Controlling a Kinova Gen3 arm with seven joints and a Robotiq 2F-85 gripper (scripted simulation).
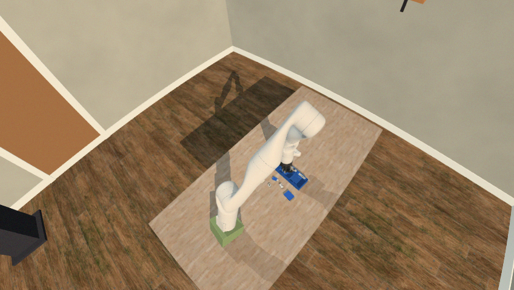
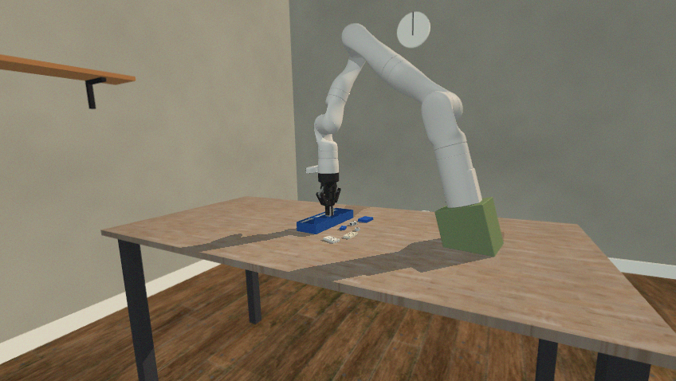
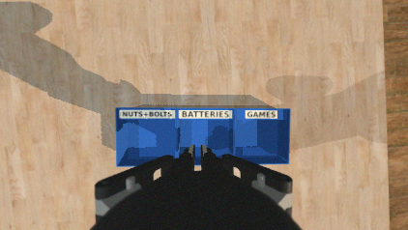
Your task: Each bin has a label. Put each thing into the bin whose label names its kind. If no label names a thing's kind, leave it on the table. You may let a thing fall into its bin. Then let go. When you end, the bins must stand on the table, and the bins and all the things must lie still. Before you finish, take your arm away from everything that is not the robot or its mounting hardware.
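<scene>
A blue row of three joined bins stands on the table, labelled NUTS+BOLTS, BATTERIES and GAMES. My gripper is shut, pointing down at the batteries bin, with only a narrow gap and no thing seen between its fingertips. It hides part of that bin. Beside the bins lie a flat blue box, a small blue thing, a small ring-like thing and two pale spotted tiles, one nearer and one farther.
A small white and dark thing lies near the blue box; its kind is too small to tell. The arm stands on a green base block on the wooden table. The arm hides part of the table in the top view.
</scene>
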